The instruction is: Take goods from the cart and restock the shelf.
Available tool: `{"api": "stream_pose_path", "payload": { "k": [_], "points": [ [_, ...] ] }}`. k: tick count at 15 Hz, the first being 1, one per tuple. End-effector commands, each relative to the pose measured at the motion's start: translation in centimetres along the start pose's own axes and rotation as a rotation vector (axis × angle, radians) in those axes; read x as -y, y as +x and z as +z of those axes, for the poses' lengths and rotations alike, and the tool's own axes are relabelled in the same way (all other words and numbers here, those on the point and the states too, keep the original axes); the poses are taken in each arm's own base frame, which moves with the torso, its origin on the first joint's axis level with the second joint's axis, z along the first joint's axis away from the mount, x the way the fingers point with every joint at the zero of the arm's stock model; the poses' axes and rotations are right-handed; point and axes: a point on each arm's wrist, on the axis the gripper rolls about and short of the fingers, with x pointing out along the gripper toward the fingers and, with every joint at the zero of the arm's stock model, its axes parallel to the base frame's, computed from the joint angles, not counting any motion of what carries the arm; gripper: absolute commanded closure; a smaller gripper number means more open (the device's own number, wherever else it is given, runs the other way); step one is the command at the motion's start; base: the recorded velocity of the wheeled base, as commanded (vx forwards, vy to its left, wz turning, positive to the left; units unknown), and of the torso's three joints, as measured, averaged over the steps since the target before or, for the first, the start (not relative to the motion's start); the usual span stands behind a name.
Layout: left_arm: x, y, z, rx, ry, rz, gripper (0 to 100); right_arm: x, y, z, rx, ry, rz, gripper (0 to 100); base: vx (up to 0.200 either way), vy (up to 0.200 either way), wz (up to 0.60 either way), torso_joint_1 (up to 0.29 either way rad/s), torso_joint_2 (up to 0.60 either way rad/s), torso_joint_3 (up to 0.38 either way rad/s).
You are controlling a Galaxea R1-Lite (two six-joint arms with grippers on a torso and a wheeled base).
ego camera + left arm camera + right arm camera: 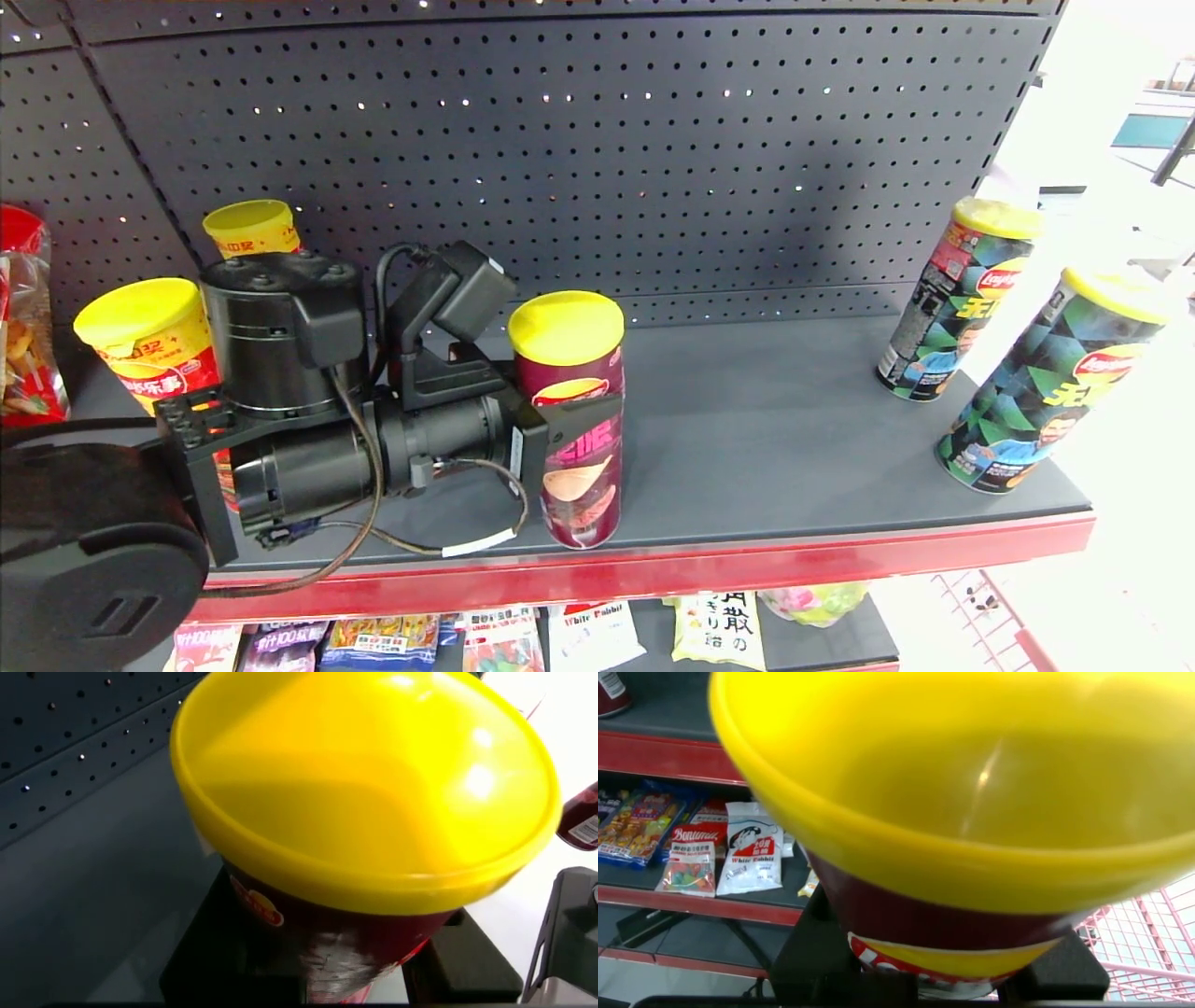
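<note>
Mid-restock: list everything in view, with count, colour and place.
maroon can: 1, maroon, yellow lid, shelf front, in left gripper
yellow cans: 2, yellow with red labels, shelf's left, behind left arm
patterned cans: 2, dark green-black, yellow lids, shelf's right end
snack bag: 1, red, shelf's far left
shelf: 1, dark grey, red front edge, pegboard back
snack packets: several, mixed colours, lower shelf
second maroon can: 1, maroon, yellow lid, in right gripper
cart: 1, red wire, below right of shelf
left gripper: 1, black, shut on maroon can
right gripper: 1, black, shut on second maroon can
</note>
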Motion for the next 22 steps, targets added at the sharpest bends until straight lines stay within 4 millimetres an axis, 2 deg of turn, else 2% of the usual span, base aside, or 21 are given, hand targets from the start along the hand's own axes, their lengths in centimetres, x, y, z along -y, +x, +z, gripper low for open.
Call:
{"api": "stream_pose_path", "payload": {
  "k": [1,5,6,13,17,22],
  "points": [
    [0.0,0.0,-0.2,-0.006,0.001,-0.002,100,0.0,0.0,0.0,-0.002,-0.001,0.0,100,0.0,0.0,0.0,0.0,0.0,0.0],
    [0.4,-0.1,-0.6,-0.021,0.004,-0.012,100,0.0,0.0,-0.1,-0.005,-0.002,-0.001,100,0.0,0.0,0.0,0.0,0.0,0.0],
    [0.5,-0.1,-0.6,-0.022,0.005,-0.016,0,0.0,0.0,-0.1,-0.005,-0.002,-0.001,100,0.0,0.0,0.0,0.0,0.0,0.0],
    [0.1,-0.3,-0.3,-0.003,0.006,0.116,0,0.0,0.0,0.0,-0.004,-0.001,0.0,100,0.0,0.0,0.0,0.0,0.0,0.0],
    [0.4,-1.7,1.0,0.048,0.019,0.119,0,0.0,0.1,0.1,-0.011,-0.003,0.004,100,0.0,0.0,0.0,0.0,0.0,0.0],
    [1.0,-3.5,1.7,0.06,0.022,0.114,0,0.0,0.3,0.1,-0.023,-0.005,0.01,100,0.0,0.0,0.0,0.0,0.0,0.0]
  ]
}}
